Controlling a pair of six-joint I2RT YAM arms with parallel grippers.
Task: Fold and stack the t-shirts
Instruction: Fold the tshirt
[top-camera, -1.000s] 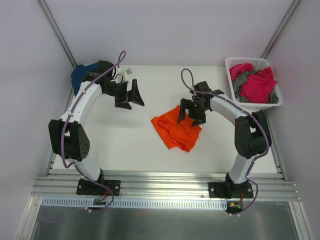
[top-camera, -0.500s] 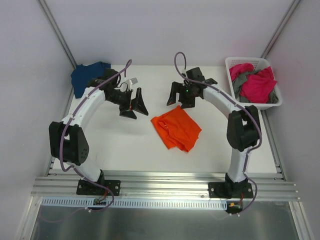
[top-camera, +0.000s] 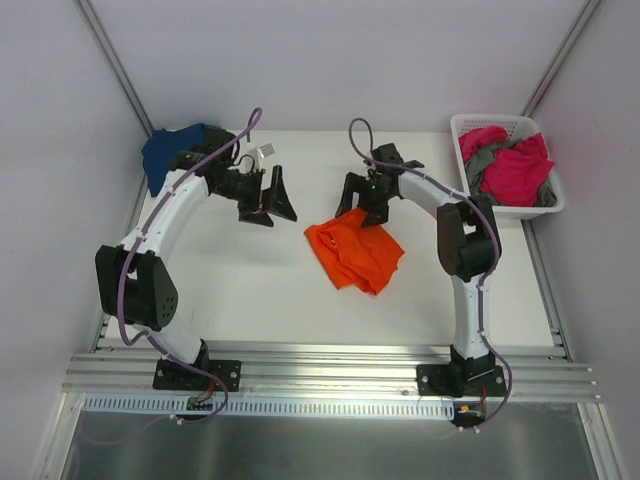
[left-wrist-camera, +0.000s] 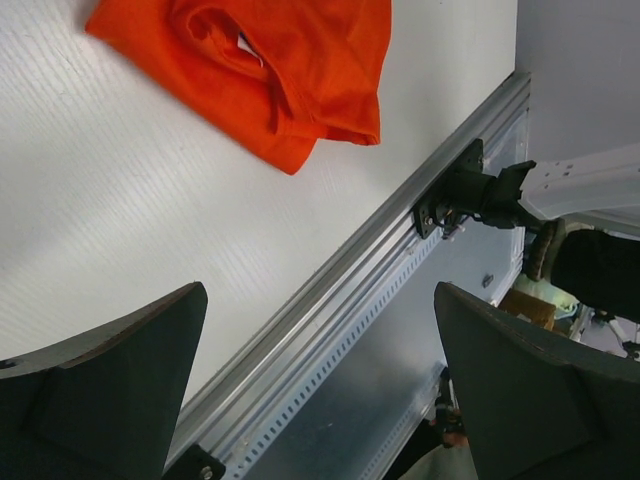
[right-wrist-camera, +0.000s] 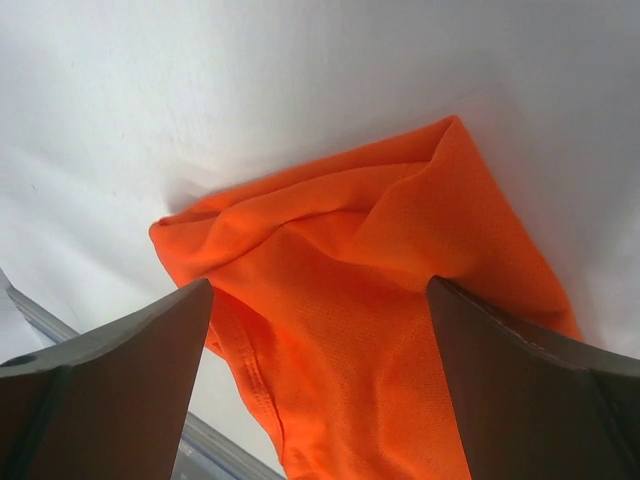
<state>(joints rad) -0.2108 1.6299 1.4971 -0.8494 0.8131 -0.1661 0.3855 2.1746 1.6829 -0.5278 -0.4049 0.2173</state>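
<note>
Left claw (top-camera: 272, 199): jaws spread wide, nothing between them. I hold it above the white table (top-camera: 240, 285), left of centre and apart from any cloth. Its wrist view shows bare tabletop, a corner of the orange t-shirt (top-camera: 352, 256) and the metal rail (left-wrist-camera: 340, 300) at the table's near edge.

Right claw (top-camera: 362, 204): jaws also spread wide, gripping nothing. It sits over the far edge of the orange t-shirt. In its wrist view the cloth lies between and below my two fingers. I cannot tell whether the fingertips touch the cloth.

The orange t-shirt lies near the middle of the table, rumpled and partly doubled over, not flat.

The navy t-shirt (top-camera: 168, 152) lies folded flat at the far left corner, behind my left arm.

The magenta t-shirts (top-camera: 518, 172) and a grey t-shirt (top-camera: 480, 165) are heaped in the white basket (top-camera: 468, 124) at the far right corner.
</note>
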